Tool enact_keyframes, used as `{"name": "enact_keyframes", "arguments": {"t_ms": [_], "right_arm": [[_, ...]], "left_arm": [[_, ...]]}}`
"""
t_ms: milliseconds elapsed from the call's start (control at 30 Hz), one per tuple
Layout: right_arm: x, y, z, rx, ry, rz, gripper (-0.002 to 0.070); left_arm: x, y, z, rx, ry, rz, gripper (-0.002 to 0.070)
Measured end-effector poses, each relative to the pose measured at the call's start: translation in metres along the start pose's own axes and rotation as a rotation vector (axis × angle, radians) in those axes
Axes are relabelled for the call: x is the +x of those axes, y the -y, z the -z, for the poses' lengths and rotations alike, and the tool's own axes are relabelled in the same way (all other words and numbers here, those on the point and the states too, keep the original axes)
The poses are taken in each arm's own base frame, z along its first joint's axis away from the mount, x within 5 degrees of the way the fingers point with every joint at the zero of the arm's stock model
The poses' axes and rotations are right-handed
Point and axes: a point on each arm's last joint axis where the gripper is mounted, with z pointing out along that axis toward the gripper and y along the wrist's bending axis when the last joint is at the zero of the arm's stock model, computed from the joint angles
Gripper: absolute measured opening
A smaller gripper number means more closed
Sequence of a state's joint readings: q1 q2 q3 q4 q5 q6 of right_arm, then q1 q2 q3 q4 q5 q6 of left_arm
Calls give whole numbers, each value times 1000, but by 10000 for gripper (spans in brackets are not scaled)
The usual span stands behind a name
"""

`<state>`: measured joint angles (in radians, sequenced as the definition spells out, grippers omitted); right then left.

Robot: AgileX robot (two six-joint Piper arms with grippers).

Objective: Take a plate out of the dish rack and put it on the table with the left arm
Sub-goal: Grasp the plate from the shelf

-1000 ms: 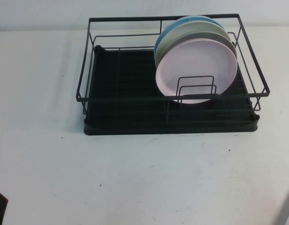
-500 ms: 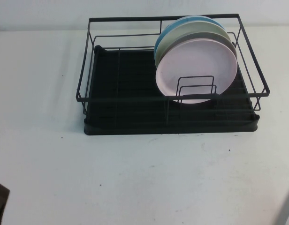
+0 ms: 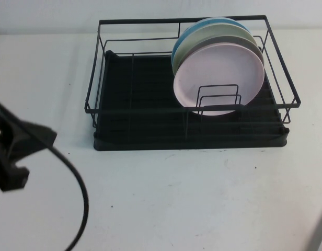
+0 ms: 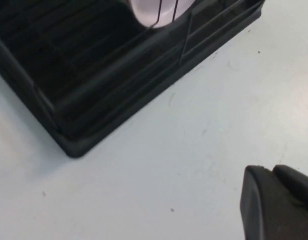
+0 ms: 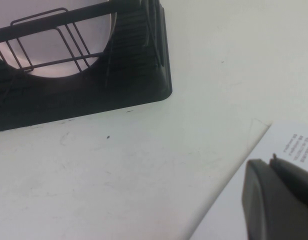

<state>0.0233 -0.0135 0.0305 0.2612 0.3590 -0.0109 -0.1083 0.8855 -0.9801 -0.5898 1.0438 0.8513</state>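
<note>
The pale pink plate (image 3: 219, 81) stands on edge in the right half of the black wire dish rack (image 3: 192, 137), in front of three other plates. The left arm reaches in over the white table (image 3: 176, 193) at the left, and my left gripper (image 3: 46, 137) is left of the rack's front left corner, apart from it. In the left wrist view my left gripper (image 4: 266, 170) is shut and empty above bare table, with the rack's corner (image 4: 74, 147) and a bit of the plate (image 4: 151, 11) beyond. My right gripper (image 5: 268, 161) is shut and empty, out of the high view.
A grey plate, a pale green plate and a light blue plate (image 3: 188, 35) stand behind the pink one. Wire dividers (image 3: 218, 97) cross its lower front. A white printed sheet (image 5: 294, 142) lies under the right gripper. The left arm's black cable (image 3: 80, 193) loops over the table.
The left arm has risen from the bottom left corner into view and moved toward the rack. The plates and the rack have not moved.
</note>
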Motion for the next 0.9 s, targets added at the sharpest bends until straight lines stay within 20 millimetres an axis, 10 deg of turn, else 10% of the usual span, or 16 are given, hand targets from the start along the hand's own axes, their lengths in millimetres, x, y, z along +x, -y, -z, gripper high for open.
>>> {"name": "enact_keyframes", "arguments": {"t_ms": [333, 600, 900], "right_arm": [[0, 0, 0, 0, 0, 0, -18], [0, 0, 0, 0, 0, 0, -18], [0, 0, 0, 0, 0, 0, -18]], "left_arm": [[-85, -52, -49, 115, 79, -270, -3], [-124, -64, -137, 213, 66, -312, 13], [-143, -58, -227, 253, 47, -441, 387]]}}
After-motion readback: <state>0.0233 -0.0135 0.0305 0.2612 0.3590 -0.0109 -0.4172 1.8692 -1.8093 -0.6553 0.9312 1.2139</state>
